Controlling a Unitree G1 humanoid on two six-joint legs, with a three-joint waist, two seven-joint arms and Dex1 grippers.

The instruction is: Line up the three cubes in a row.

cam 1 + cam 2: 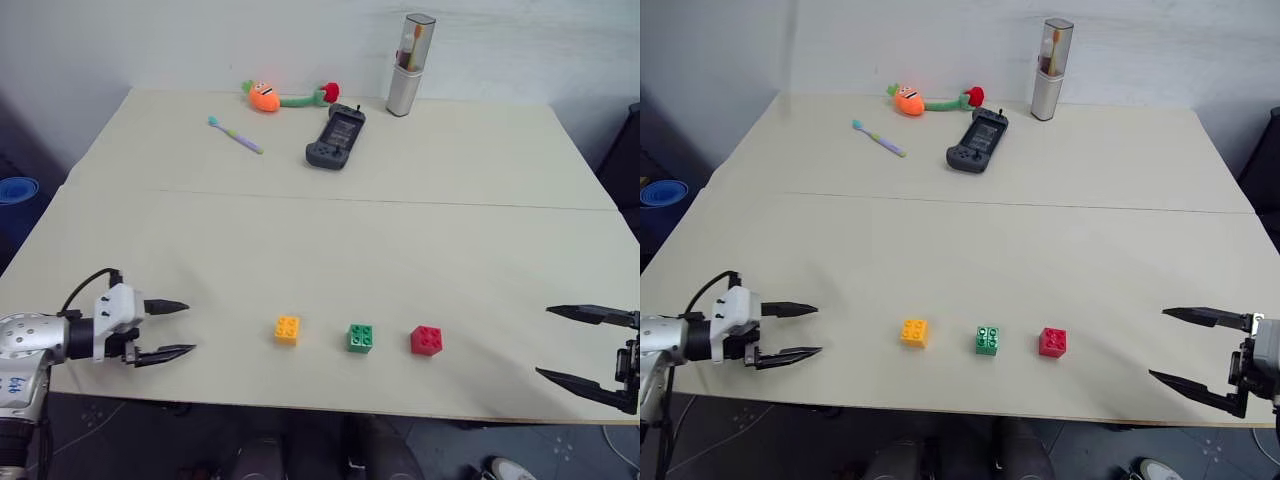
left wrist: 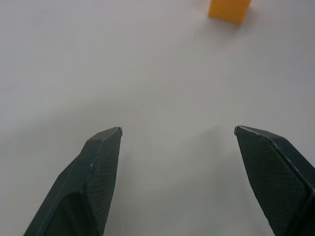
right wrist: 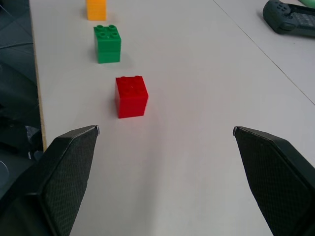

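Left gripper (image 1: 187, 327) spread and empty at the table's (image 1: 420, 250) near left edge, yellow-orange cube (image 1: 287, 329), green cube (image 1: 360, 338), red cube (image 1: 427, 340) in a spaced row between the grippers, right gripper (image 1: 548, 342) gaping, empty, well apart

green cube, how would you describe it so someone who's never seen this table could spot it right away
Start at the near edge of the pale table, where three small studded bricks sit in a row, apart from each other. The green cube is the middle one, with the yellow-orange cube on its left and the red cube on its right. It is the only green brick there.
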